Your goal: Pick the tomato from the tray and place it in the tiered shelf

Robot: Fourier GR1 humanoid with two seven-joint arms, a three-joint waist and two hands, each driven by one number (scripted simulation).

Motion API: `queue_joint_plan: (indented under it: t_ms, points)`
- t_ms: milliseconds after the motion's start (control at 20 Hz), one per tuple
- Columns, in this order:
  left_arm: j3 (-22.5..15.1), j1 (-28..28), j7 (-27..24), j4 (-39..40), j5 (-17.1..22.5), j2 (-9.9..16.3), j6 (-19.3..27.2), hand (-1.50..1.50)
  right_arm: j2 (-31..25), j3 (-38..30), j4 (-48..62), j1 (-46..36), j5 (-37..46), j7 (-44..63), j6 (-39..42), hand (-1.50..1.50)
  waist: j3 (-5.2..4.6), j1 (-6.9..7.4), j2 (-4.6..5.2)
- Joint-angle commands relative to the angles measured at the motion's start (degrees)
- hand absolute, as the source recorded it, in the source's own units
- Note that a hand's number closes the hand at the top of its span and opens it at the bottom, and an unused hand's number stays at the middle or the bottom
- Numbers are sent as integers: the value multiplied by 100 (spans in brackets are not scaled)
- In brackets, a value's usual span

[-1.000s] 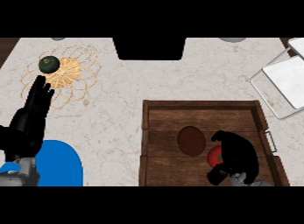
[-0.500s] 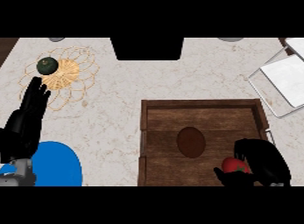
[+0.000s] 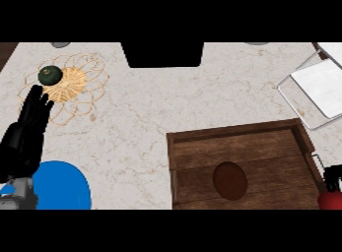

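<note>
- We hold the tomato (image 3: 335,201) in our right hand (image 3: 341,178), just past the right edge of the wooden tray (image 3: 239,142).
- Our right fingers curl down over the top of the tomato, so we see only its red lower part.
- The tomato is out of the tray now, so we think the picking part is done.
- The tiered shelf (image 3: 326,86) is the white wire thing up and to the right of the tray, well apart from the tomato.
- We have yet to carry the tomato up to the shelf and set it inside.
- Our left hand (image 3: 24,140) rests far to the left of the tray on the desk (image 3: 166,98), fingers straight and holding nothing.
</note>
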Motion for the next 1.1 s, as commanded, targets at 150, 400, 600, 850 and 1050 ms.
queue_joint_plan:
  t_ms: [150, 400, 600, 850, 1050]
  points:
    - [0, 147, -52, -41, 12, -56, -46, 0, -517, -1661, 103, 546, -2106, -1741, 543, 150, -15, -99, -31]
    - [-34, 104, 147, -201, -189, -58, 134, 0, -582, -2902, -90, 608, -3504, -1230, 1122, 150, -22, -98, -31]
    - [-194, 177, 27, -204, -255, -247, 135, 0, -916, -3903, 312, 590, -3898, -898, 1362, 150, -17, 9, -9]
    - [3, 27, 230, -237, -90, -101, -143, 0, -1145, -4241, 851, -66, -3740, -574, 1692, 150, -13, 153, 17]
    - [-86, 33, 350, -376, -206, -190, -185, 0, -848, -4277, 607, -367, -3615, -96, 1656, 150, -14, 143, 11]
